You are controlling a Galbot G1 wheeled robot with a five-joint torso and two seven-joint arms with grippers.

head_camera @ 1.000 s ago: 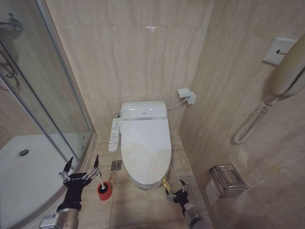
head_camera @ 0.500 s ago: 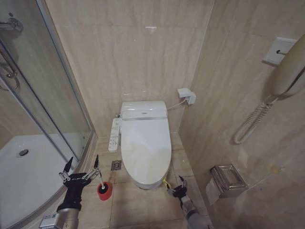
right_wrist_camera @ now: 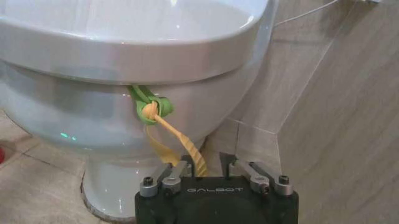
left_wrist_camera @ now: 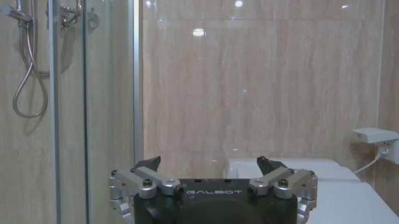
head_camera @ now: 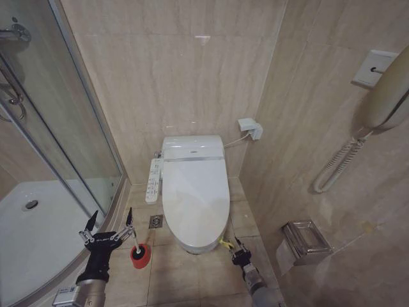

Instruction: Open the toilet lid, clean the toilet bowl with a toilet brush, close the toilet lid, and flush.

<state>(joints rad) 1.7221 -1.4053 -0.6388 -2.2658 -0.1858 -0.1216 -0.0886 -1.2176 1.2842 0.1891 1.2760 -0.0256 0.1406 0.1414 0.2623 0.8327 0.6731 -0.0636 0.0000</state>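
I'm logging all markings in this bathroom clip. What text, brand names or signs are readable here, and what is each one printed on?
"GALBOT": on the black body of the left gripper, seen in the left wrist view.
"GALBOT": on the black body of the right gripper, seen in the right wrist view.
Markings on the long white button panel beside the toilet: too small to read.

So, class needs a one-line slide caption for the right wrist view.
Right gripper closing around the yellow strap hanging from the closed toilet lid, low beside the toilet bowl.

Beige tiled walls (head_camera: 192, 77), glass shower screen (head_camera: 57, 128).
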